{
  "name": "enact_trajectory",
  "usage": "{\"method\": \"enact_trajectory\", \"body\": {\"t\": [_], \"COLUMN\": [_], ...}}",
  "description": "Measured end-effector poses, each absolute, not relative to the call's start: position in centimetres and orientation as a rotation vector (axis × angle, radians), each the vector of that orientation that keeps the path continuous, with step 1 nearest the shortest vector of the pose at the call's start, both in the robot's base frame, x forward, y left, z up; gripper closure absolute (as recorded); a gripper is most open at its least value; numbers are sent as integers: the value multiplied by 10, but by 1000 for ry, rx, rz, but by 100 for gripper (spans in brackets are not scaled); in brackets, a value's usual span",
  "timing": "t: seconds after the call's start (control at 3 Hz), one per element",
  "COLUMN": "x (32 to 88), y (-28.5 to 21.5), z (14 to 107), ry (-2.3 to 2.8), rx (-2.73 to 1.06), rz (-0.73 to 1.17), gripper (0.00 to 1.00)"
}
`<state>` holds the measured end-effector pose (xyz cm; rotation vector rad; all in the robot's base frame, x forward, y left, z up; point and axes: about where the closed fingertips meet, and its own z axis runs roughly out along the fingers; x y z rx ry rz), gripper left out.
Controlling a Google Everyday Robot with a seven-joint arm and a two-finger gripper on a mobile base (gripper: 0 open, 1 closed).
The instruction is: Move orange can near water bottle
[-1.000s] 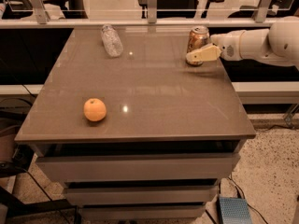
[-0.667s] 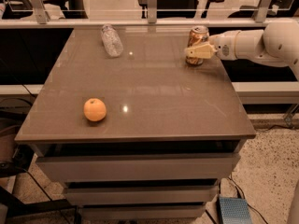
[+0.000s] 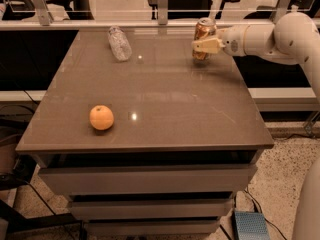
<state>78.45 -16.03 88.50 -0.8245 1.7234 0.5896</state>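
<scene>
The orange can point(image 3: 204, 29) is upright at the far right of the grey table point(image 3: 165, 99), orange-gold with a silver top rim. My gripper point(image 3: 202, 45) reaches in from the right on a white arm and is shut on the can, one pale finger across its front. The can's base seems to be at or just above the tabletop. The water bottle point(image 3: 119, 43), clear and crinkled, lies on its side at the far left of the table, well apart from the can.
A round orange fruit point(image 3: 101, 117) sits near the table's front left. A glass partition with metal posts point(image 3: 162, 6) runs along the far edge. Drawers sit under the tabletop, and a blue-grey box point(image 3: 251, 225) is on the floor at the right.
My gripper closed in on the can and took hold of it. Can and gripper have shifted a little left, towards the bottle. The bottle and fruit have not moved.
</scene>
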Motion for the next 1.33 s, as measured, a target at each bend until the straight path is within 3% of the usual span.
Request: {"method": "enact_trajectory", "body": {"t": [0.33,1.33], "x": [787,804], "y": [-149,-125], "z": [919,911], "ry": [1695,1669], "rx": [-857,-826], "rz": [558,587], "gripper": [100,100]}}
